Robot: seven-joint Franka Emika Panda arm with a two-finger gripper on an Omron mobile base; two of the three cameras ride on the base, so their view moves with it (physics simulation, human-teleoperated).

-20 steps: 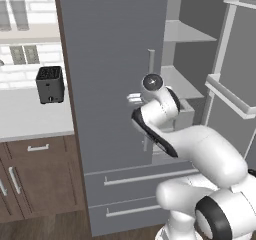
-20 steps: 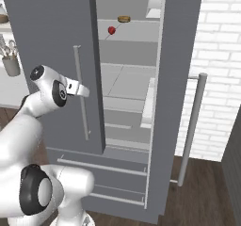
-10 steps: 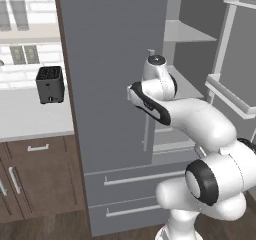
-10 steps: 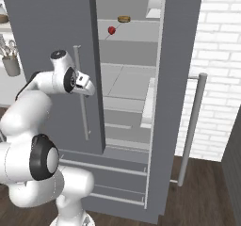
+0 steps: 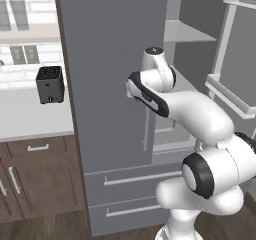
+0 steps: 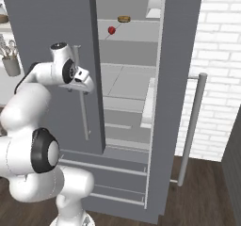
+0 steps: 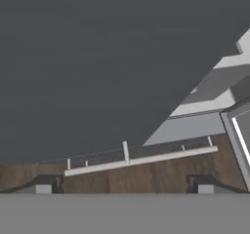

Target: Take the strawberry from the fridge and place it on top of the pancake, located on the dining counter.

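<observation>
1. Tall matte grey fridge [image 6: 52, 13]: left door shut, a flat wall right in front of the arm; its long silver bar handle [image 6: 84, 112] stands out from the face beside the wrist.
2. Right door swung wide; open gap between the two doors gives a way in to the pale shelves.
3. Upper shelf holds a tiny red strawberry [image 6: 111, 30] and a flat round brown food item [image 6: 124, 19], apart, with bare shelf around them.
4. Open door's white bins [image 5: 231, 91] jut in on the right.
5. Pincer [image 7: 124, 183] tips spread wide, facing the grey door and a drawer handle below.
</observation>
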